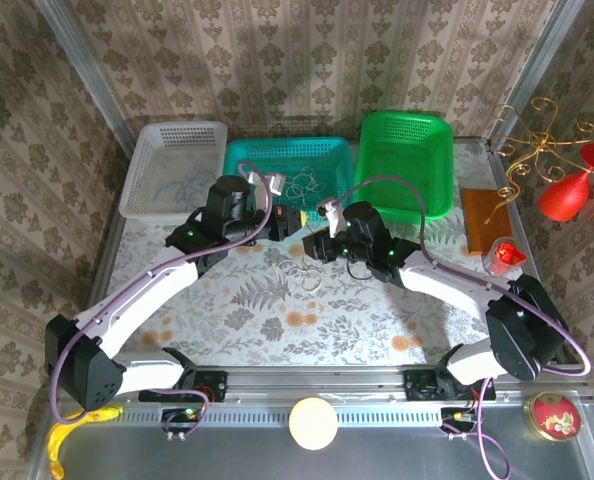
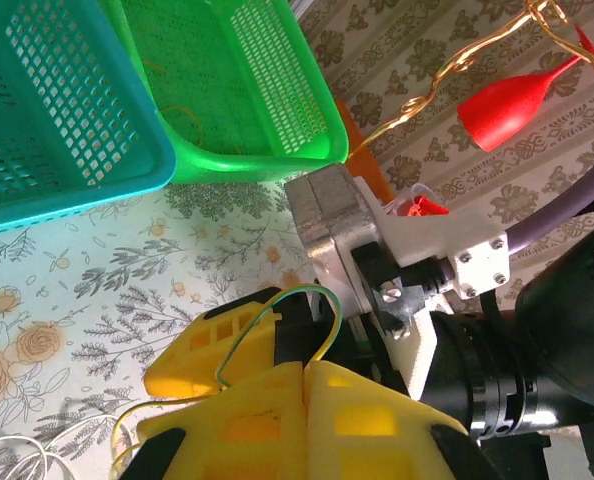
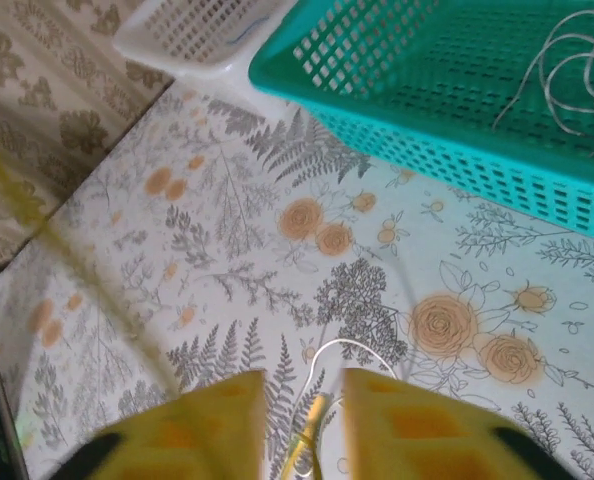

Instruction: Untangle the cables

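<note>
Left tool [image 2: 304, 375]: jaws fully closed, with a thin yellow cable [image 2: 289, 292] rising from the seam between them in a small arch; it reads as pinched there. Right tool [image 3: 302, 385]: jaws a narrow gap apart, the same yellowish strand lying in that gap; neither pad is seen to touch it, so no grip is credited. The two tools stand tip to tip just in front of the teal basket [image 3: 407, 125], near the middle of its front wall. Directly beneath them, on the table [image 3: 227, 230] in front of that basket, lies a white cable [image 3: 362, 345] in a loose loop, part of the small knot of cables [image 1: 302, 272] there. Further whitish coils rest inside the teal basket. Step in hand, by judgement: one yellow strand is being singled out of the knot, the left tool serving as anchor and the right positioned for a second hold close by. The next move calls for the right tool to close squarely on that strand alone, then for the tools to part slowly along the front of the teal basket, so that the loops slip free rather than tighten. Risk noted: the white loop may be dragged along.
</note>
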Tool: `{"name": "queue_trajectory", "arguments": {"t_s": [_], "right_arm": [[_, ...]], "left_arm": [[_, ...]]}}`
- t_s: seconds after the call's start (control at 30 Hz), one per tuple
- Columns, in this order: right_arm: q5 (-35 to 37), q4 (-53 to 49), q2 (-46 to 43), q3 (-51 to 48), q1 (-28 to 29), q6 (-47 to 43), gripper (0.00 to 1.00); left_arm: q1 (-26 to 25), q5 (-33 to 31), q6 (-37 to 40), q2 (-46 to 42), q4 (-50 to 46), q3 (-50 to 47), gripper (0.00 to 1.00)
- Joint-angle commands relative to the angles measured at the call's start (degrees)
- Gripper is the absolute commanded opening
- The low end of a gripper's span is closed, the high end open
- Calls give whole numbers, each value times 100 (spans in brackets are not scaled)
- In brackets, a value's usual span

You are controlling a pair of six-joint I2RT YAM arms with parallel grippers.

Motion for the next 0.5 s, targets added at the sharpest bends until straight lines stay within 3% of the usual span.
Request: {"name": "queue_trajectory", "arguments": {"t_s": [0.0, 0.07, 0.1, 0.2, 0.23, 0.47], "right_arm": [[-27, 274, -167, -70, -72, 195, 17], [-102, 243, -405, -82, -100, 237, 19], [-108, 214, -459, -66, -104, 248, 26], [-108, 111, -535, 36, -113, 234, 59], [-110, 66, -541, 77, -122, 213, 63], [-160, 92, -379, 280, -130, 200, 64]], "left_arm": [[-51, 81, -59, -180, 31, 112, 0], [-57, 69, -26, -164, 24, 87, 0], [-53, 65, -24, -146, 28, 78, 0], [-57, 126, -42, -76, 108, 47, 0], [-55, 143, -50, -60, 135, 50, 0], [-62, 227, -42, 18, 154, 133, 0]]}}
